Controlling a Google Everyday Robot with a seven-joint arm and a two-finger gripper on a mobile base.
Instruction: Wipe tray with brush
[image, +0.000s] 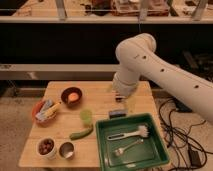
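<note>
The dark-green tray (152, 159) fills the table's front right corner. Inside it the white brush (128, 134) lies flat, with its bristle head (144, 131) toward the tray's right side, and a silver fork (127, 148) lies just in front of it. My gripper (119, 96) hangs under the white arm (150, 65), above the table just behind the tray's far rim. It is open, holds nothing and is well clear of the brush.
A small dark block (118, 113) sits at the tray's far rim. To the left are a bowl with an orange (73, 96), a red bowl (44, 111), a green cup (86, 116), a cucumber (81, 133), a bowl of brown food (46, 146) and a metal cup (66, 149). Cables (175, 131) lie on the floor to the right.
</note>
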